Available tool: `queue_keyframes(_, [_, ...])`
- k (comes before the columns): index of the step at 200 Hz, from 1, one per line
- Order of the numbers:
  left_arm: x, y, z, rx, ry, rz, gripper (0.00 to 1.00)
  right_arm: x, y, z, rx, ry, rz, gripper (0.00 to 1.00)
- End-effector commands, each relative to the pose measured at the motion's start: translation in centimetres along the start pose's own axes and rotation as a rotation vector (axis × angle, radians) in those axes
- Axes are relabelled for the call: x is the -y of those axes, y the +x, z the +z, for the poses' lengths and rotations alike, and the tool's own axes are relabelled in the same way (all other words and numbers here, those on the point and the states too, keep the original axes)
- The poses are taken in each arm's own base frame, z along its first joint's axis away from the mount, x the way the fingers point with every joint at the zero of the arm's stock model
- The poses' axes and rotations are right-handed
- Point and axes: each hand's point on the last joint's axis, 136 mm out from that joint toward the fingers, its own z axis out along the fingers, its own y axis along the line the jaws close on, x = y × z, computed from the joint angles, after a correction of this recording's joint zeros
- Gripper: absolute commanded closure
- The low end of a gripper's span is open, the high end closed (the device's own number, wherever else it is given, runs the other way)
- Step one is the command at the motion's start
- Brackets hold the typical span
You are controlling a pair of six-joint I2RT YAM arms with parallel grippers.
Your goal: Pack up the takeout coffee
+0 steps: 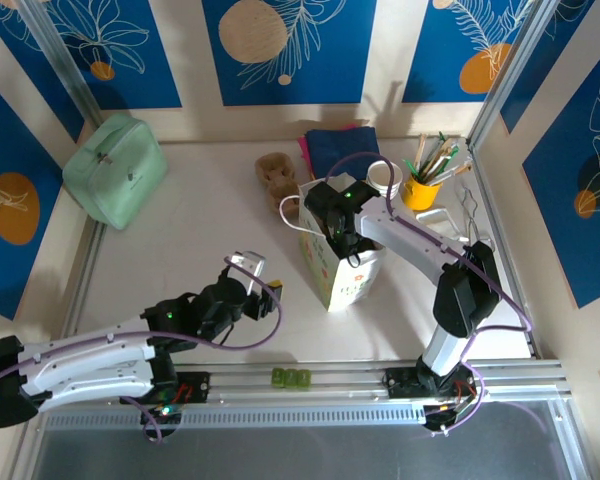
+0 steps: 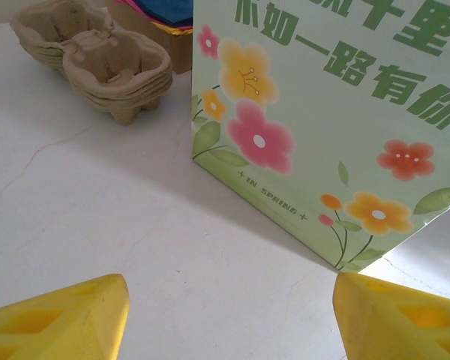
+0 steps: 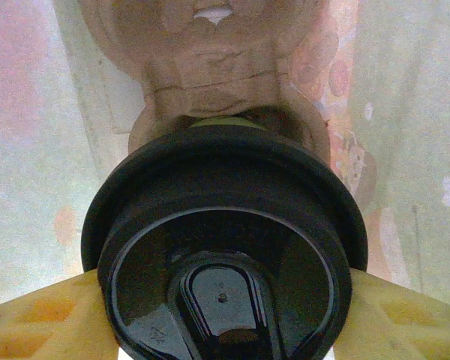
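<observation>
Nearest you, the left gripper (image 2: 229, 319) hangs fairly high over the white table (image 2: 97, 217). Its yellow fingers are spread wide with nothing between them. It faces the pale green flowered paper bag (image 2: 322, 112) from just beside, probably so it can steady the bag if it shifts. Next out, your right gripper (image 3: 225, 322) reaches down inside the bag, fingers pressed against both sides of a black round plastic lid (image 3: 225, 247). Judgement: this lid caps the takeout coffee being packed, but it hides the cup body, so you cannot confirm that here. Below it, on the bag floor, sits a brown moulded cardboard cup carrier (image 3: 210, 52), presumably to keep a cup upright. The step in hand looks like lowering into one of its wells. Beyond the bag lies a stack of spare brown carriers (image 2: 97, 60). Further out is the stack of white ribbed paper takeout cups (image 1: 385, 178), rim up, beside a yellow pot of brushes (image 1: 420, 190). Count: one bag, one lid, one carrier inside, one carrier stack, one cup stack; pieces per stack not readable.
</observation>
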Motion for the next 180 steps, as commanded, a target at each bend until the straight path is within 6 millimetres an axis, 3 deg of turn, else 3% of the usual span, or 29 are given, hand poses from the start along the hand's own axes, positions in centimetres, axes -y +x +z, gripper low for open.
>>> queue_keyframes(1, [-0.6, 0.2, -0.2, 0.000, -0.018, -0.013, 0.27, -1.0, 0.4, 1.8, -0.059, -0.041, -0.007, 0.42])
queue_keyframes(180, [-0.7, 0.3, -0.3, 0.002, -0.017, -0.019, 0.28, -1.4, 0.6, 3.0, -0.099, -0.050, -0.003, 0.42])
